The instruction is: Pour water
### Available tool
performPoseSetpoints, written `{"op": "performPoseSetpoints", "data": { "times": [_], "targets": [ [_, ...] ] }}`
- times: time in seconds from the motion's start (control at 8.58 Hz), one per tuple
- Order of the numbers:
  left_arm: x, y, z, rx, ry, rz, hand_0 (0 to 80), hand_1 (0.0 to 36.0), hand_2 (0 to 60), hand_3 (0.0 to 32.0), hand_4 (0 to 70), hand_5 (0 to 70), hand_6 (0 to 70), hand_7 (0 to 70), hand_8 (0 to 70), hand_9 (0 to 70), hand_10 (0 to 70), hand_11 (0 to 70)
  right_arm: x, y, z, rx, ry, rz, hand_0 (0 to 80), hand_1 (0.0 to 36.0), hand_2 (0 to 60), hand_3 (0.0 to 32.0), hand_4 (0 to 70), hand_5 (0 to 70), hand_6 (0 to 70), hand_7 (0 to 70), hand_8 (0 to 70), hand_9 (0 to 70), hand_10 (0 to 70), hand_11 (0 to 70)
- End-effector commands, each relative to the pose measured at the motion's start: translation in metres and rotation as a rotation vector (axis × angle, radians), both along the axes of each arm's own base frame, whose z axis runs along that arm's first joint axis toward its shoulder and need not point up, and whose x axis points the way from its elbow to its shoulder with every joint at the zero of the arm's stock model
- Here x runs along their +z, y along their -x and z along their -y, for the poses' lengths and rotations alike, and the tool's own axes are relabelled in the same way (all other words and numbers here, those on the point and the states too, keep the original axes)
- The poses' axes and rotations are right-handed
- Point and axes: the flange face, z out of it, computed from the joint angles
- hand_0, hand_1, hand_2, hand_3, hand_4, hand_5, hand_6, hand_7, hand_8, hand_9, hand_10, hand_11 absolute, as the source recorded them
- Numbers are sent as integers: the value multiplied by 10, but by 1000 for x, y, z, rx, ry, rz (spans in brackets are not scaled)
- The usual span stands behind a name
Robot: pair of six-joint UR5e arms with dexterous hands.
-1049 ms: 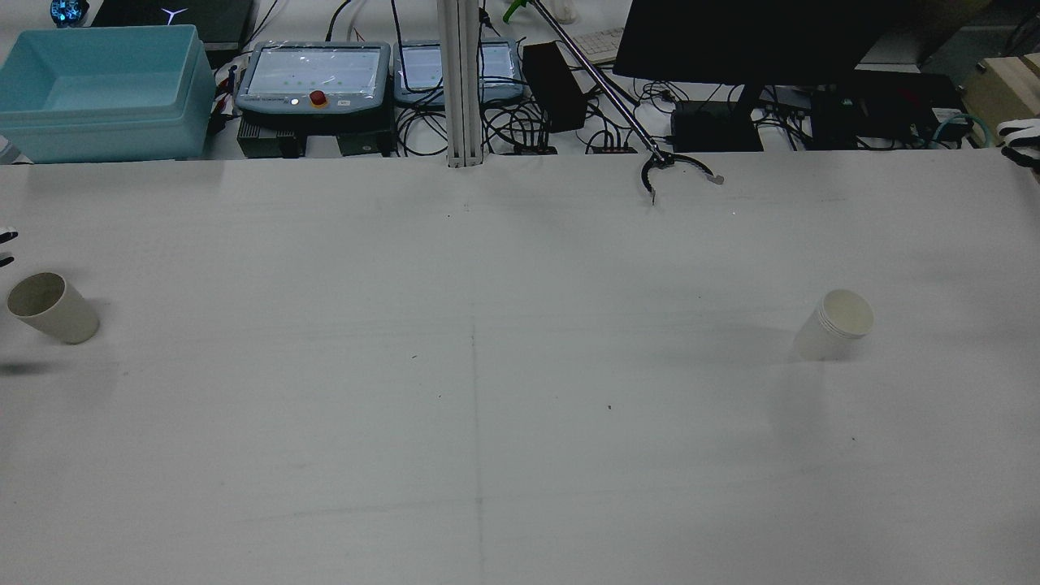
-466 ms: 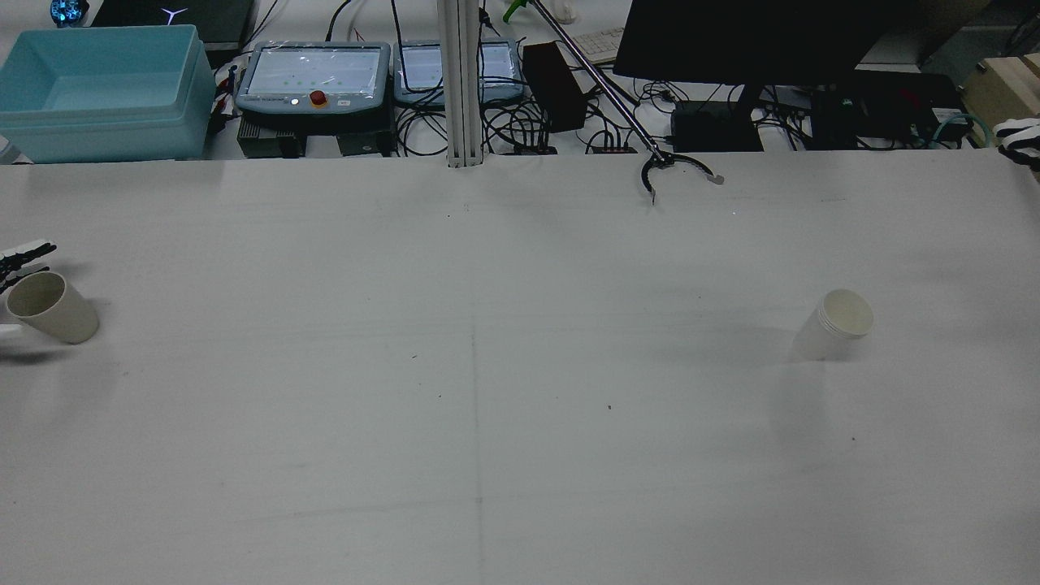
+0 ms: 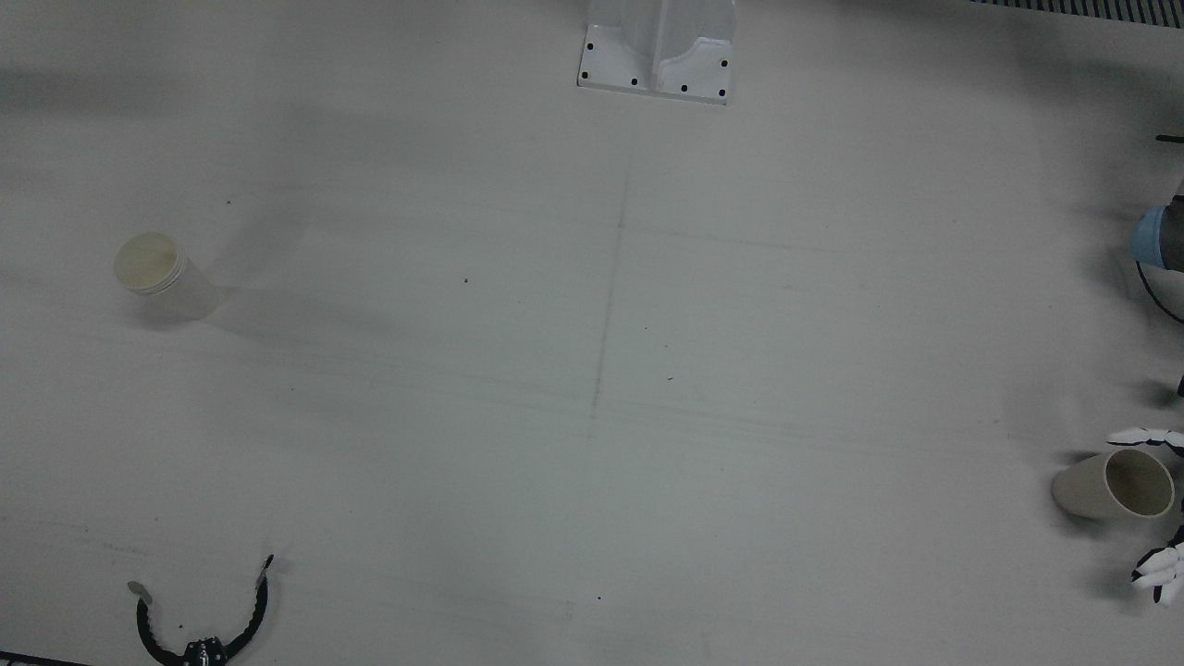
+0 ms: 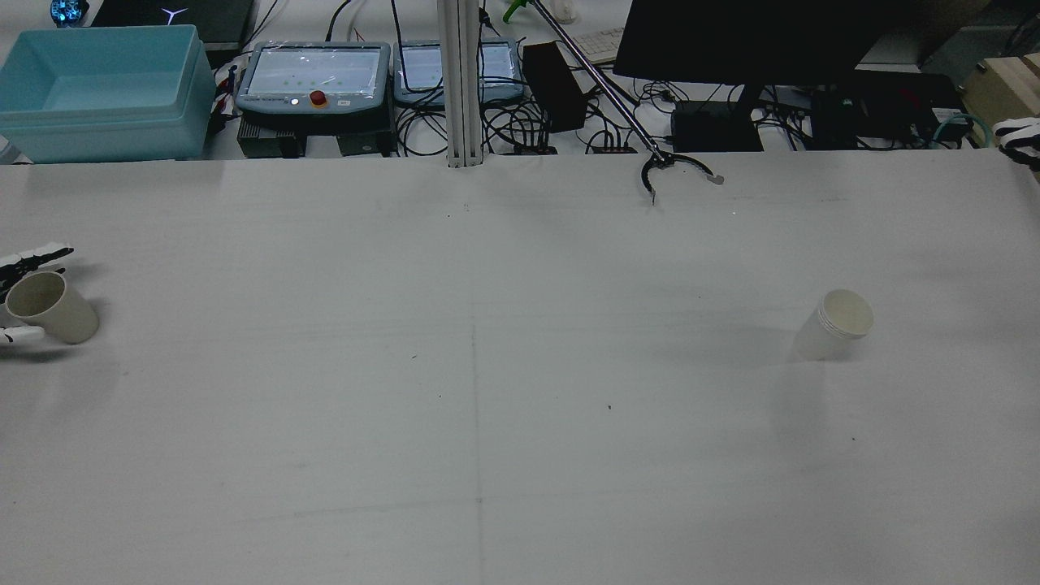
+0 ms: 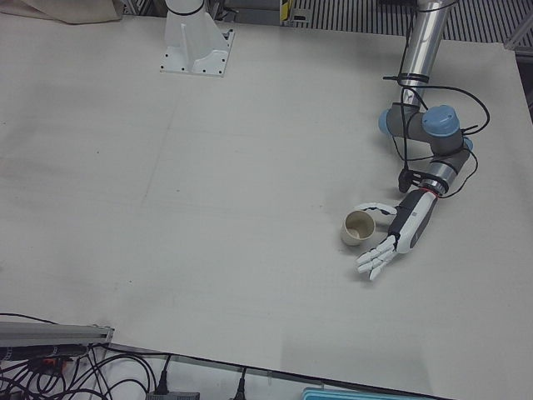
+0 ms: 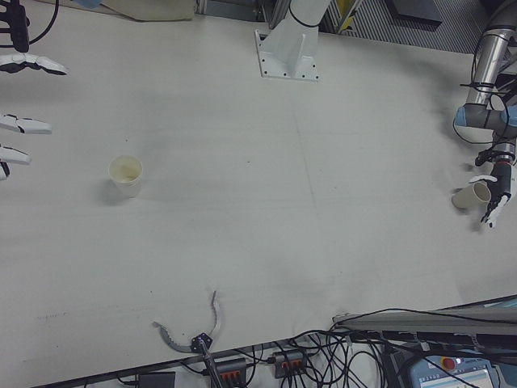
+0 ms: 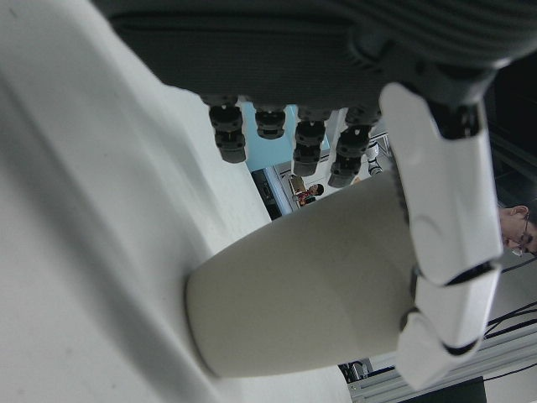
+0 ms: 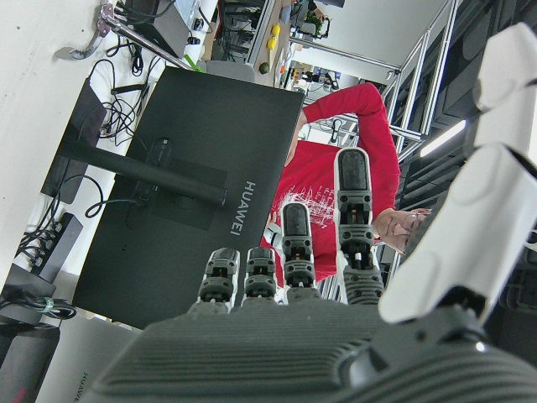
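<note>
Left-front view: left hand (image 5: 398,236) flanks cup (image 5: 359,228) (upright).

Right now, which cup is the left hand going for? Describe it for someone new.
On the white table, look to the robot's far left edge. The beige cup stands between the left hand's spread fingers; unlike the paler ribbed-rim cup far right, its rim is plain.

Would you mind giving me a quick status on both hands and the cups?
Left hand open, fingers bracketing the beige cup, no grasp yet. Right hand open, clear of the white cup. Nothing between the cups.
</note>
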Motion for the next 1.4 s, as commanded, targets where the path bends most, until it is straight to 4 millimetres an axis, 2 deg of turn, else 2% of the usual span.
{"op": "performPoseSetpoints", "data": {
  "times": [0.0, 0.47, 0.58, 0.7, 0.82, 0.93, 1.05, 1.17, 1.28],
  "targets": [
    [-17, -5, 6, 1, -17, -6, 531, 193, 206, 0, 252, 86, 137, 150, 73, 51, 86, 144, 0, 0, 0, 0, 0, -2, 429, 86, 180, 0, 306, 216, 160, 306, 67, 134, 90, 135],
    [-19, -19, 5, 18, -25, 11, 524, 185, 206, 0, 259, 87, 142, 153, 76, 55, 87, 144, 0, 0, 0, 3, 0, -3, 433, 87, 179, 0, 304, 217, 160, 308, 67, 135, 93, 139],
    [-22, -23, 8, 20, -26, 10, 530, 192, 208, 0, 260, 91, 146, 154, 78, 57, 88, 145, 0, 0, 0, 3, 0, -3, 435, 88, 182, 0, 308, 219, 163, 312, 69, 137, 93, 140],
    [-27, -28, 12, 24, -27, 11, 524, 183, 206, 0, 267, 95, 145, 154, 79, 57, 87, 143, 1, 0, -1, 3, 1, -3, 435, 88, 178, 0, 305, 219, 160, 310, 68, 136, 93, 139],
    [-28, -37, 11, 38, -27, 8, 537, 190, 192, 0, 285, 128, 151, 159, 86, 63, 87, 144, 1, 0, -1, 2, 1, -3, 436, 88, 173, 0, 301, 217, 158, 307, 66, 134, 92, 139],
    [-33, -41, 16, 39, -30, 6, 603, 239, 202, 0, 374, 327, 162, 177, 103, 81, 94, 155, 1, 0, -1, 2, 3, -3, 436, 89, 170, 0, 290, 214, 153, 302, 64, 132, 92, 139],
    [-39, -42, 18, 26, -26, -3, 766, 284, 203, 0, 575, 685, 189, 202, 121, 101, 100, 165, 1, 0, -1, 2, 3, -4, 439, 90, 166, 0, 286, 213, 151, 300, 62, 129, 91, 137],
    [-44, -40, 20, 11, -20, -25, 800, 300, 193, 0, 700, 700, 235, 221, 143, 124, 110, 177, 2, -1, -2, 2, 4, -4, 440, 90, 162, 0, 283, 212, 149, 298, 62, 128, 91, 137],
    [-49, -40, 20, 17, 4, -41, 800, 331, 224, 0, 700, 700, 272, 234, 159, 139, 120, 192, 2, -1, -3, 2, 5, -4, 440, 91, 161, 0, 279, 209, 148, 296, 61, 127, 89, 136]
  ]
}}
